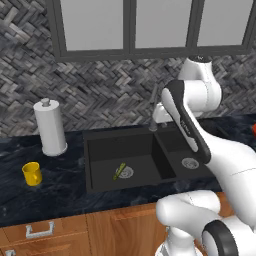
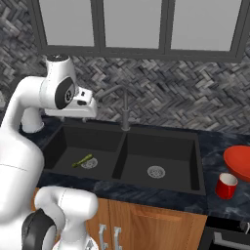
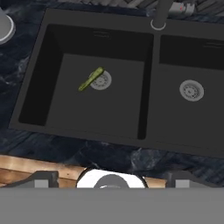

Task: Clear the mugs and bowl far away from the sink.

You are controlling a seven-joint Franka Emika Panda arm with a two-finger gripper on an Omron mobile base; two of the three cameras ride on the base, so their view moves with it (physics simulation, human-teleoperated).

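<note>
A plain yellow mug (image 1: 32, 173) stands on the dark counter left of the black double sink (image 1: 135, 160). On the counter right of the sink (image 2: 132, 156) a red mug (image 2: 226, 186) stands in front of the glossy red-orange bowl (image 2: 239, 163), which the frame edge cuts. My gripper (image 3: 112, 178) hangs high above the sink (image 3: 118, 83), looking down into both basins. Its fingertips (image 3: 42, 178) stand wide apart, open, with nothing between them. It is far from both mugs and the bowl.
A thin green object (image 3: 90, 79) lies by the left basin's drain. The grey faucet (image 2: 126, 111) rises behind the divider. A tall white paper-towel roll (image 1: 50, 127) stands behind the yellow mug. Wooden cabinet fronts (image 1: 60, 230) run below the counter.
</note>
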